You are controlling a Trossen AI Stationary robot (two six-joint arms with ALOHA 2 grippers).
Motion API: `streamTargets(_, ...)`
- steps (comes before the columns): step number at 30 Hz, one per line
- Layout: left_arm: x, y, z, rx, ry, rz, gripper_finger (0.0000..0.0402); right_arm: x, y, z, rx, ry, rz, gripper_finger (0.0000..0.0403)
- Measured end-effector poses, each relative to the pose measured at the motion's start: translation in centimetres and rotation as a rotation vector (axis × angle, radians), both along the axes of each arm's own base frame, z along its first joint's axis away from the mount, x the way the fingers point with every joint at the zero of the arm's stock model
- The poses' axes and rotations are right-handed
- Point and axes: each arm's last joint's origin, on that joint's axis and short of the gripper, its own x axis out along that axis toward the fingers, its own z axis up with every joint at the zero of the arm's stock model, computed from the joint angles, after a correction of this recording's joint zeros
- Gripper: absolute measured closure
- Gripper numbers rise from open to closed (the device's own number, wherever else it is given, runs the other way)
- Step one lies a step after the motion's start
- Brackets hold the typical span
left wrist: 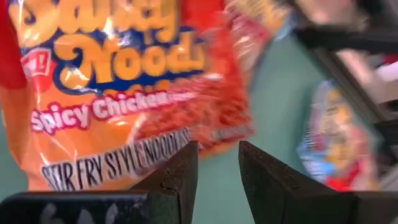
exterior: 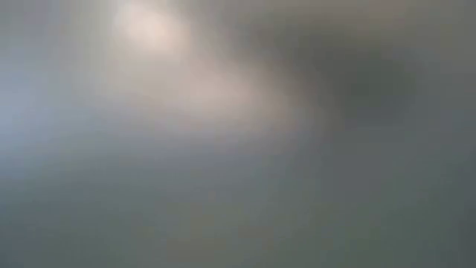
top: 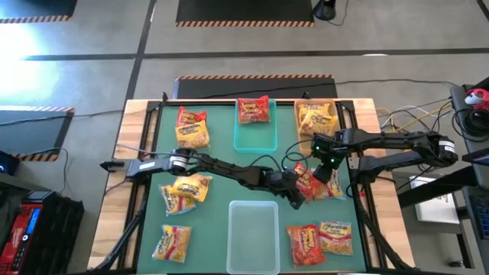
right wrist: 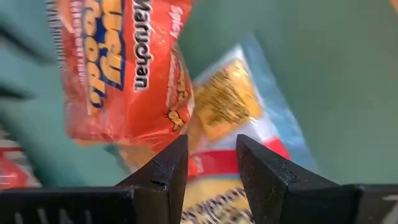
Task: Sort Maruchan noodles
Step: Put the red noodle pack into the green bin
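Both grippers, left (top: 294,200) and right (top: 321,176), show a narrow gap between the fingers, gripping nothing visible. Between them lies a red packet (top: 308,183), long axis diagonal (overlapping a yellow packet (top: 333,188)), right of table centre. The low view is blurred out.

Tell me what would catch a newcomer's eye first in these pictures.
Both grippers meet over one red packet right of the green mat's middle: the left gripper reaches across from the left, the right gripper comes in from the right. Bright Maruchan noodles lie scattered around the mat. One packet lies across the teal bin's far edge, while the clear bin near the front looks empty.
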Motion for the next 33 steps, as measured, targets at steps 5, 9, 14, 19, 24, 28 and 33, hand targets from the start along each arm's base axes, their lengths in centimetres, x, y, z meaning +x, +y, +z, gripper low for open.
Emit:
streamTargets(5, -0.5, 0.5, 0.0, 0.087, 0.196, 0.015, 0.0303, 0.8, 0.0, -0.1, 0.070, -0.111, 0.007, 0.0280)
streamTargets(9, -1.0, 0.6, -0.1, 0.151, 0.259, 0.015, 0.0303, 1.3, 0.0, 0.1, 0.101, -0.183, 0.029, 0.0280)
streamTargets(14, -1.3, 0.8, -1.1, 0.139, 0.283, 0.012, 0.0303, 2.1, 0.0, 0.5, 0.137, -0.287, 0.053, 0.0273)
streamTargets(19, -1.6, 0.8, -2.0, 0.133, 0.287, 0.013, 0.0303, 2.3, -0.1, 0.5, 0.138, -0.302, 0.046, 0.0239)
streamTargets(24, -1.7, 0.8, -2.3, 0.127, 0.293, 0.009, 0.0303, 2.5, -0.1, 0.6, 0.145, -0.311, 0.001, 0.0195)
streamTargets(28, -1.6, 0.9, -2.4, 0.126, 0.288, 0.007, 0.0303, 3.0, -0.3, 0.9, 0.125, -0.359, -0.010, 0.0169)
streamTargets(33, -1.6, 1.0, -2.4, 0.130, 0.289, -0.002, 0.0303, 3.3, -0.6, 0.4, 0.061, -0.336, -0.034, 0.0149)
